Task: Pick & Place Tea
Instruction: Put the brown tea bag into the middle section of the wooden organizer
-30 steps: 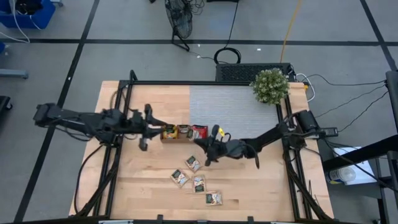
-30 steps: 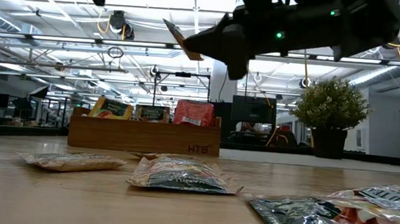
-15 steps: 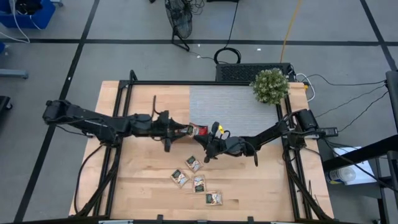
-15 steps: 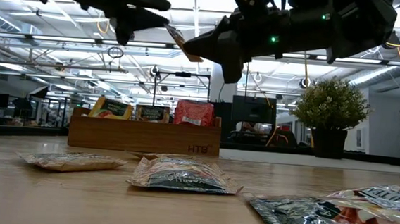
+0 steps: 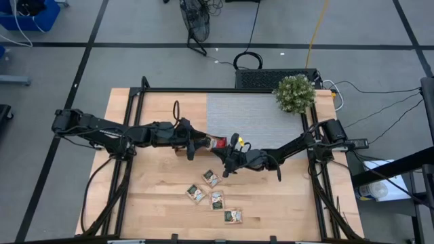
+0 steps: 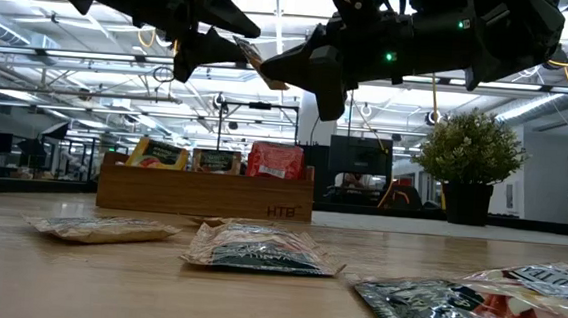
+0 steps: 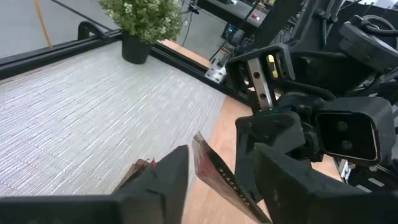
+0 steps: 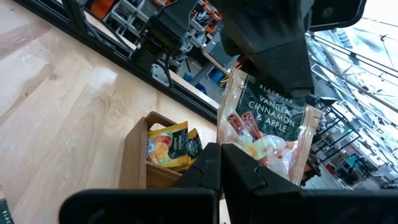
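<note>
My right gripper (image 5: 226,161) (image 6: 301,65) hangs above the table's middle, shut on a tea sachet (image 8: 268,127) printed with vanilla, cinnamon and apple. My left gripper (image 5: 201,144) (image 6: 230,41) (image 7: 214,146) is open. Its fingers stand on either side of the sachet's free end (image 7: 214,171). The wooden tray (image 6: 204,194) stands on the table under the left arm. It holds orange, dark and red sachets (image 6: 276,160) standing upright. Several more sachets (image 5: 211,177) lie flat nearer the near edge. My right gripper pinches the sachet between its two fingers by one edge (image 8: 249,155), coming roughly level from the table's right. The sachet is lifted clear, high above the table, and sticks out toward the left arm. My left gripper: I cannot tell whether its fingers touch the sachet.
A potted plant (image 5: 294,93) stands at the far right corner on a grey mat (image 5: 254,115). Loose sachets (image 6: 258,249) lie on the wood between the tray and the near edge. Black frame rails (image 5: 129,169) run along the table's left and right sides.
My left arm has reached toward the table's right, passing over the tray, until its open fingers straddle the free end of the sachet held by my right gripper. The right gripper and its sachet have stayed almost in place.
</note>
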`<state>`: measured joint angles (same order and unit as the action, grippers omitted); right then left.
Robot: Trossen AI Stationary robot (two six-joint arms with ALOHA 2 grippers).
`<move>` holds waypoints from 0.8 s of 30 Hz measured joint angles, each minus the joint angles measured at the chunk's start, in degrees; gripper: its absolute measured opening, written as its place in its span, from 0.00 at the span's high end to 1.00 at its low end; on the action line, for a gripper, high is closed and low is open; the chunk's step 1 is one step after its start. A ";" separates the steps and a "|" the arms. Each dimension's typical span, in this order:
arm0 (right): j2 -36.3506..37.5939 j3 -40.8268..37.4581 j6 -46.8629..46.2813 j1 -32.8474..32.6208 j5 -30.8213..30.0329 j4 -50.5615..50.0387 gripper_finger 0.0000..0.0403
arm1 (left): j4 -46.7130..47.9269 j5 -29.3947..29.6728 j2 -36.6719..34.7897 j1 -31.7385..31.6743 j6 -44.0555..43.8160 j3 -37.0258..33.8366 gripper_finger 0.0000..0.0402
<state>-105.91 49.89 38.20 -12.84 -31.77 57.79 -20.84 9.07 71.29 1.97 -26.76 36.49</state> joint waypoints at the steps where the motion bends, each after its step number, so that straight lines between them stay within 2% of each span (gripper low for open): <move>1: 0.00 0.01 -0.02 0.00 -0.01 -0.15 1.00 | 0.00 -0.02 0.00 -0.12 0.02 0.00 0.58; 4: 0.00 0.02 -0.02 0.00 -0.09 -0.35 1.00 | 0.36 -0.47 0.00 -0.37 -0.05 0.00 0.71; 8: 0.00 0.02 0.00 0.00 -0.13 -0.55 1.00 | 1.22 -4.08 0.00 -0.72 -0.06 0.02 0.94; 9: 0.00 0.02 0.02 0.00 -0.11 -0.51 1.00 | 1.34 -4.86 0.00 -0.81 0.22 0.02 0.97; 14: 0.00 0.02 -0.76 -0.02 0.09 -0.66 1.00 | 1.20 -6.04 -0.01 -0.78 3.74 0.02 0.99; 17: 0.00 0.04 -5.35 -0.02 0.26 -1.55 1.00 | 2.47 -5.98 -2.60 -0.78 8.68 0.02 0.99; 19: 0.00 0.09 -10.20 -0.14 0.38 -3.12 1.00 | 4.55 -3.90 -4.63 -0.74 11.28 1.38 0.99; 24: 0.00 0.09 -19.63 -1.25 0.46 -7.68 0.97 | 26.07 0.77 -8.66 -0.85 17.98 8.30 0.99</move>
<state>-105.91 49.98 18.56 -14.09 -31.31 50.11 5.23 9.83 62.62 1.13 -8.78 44.79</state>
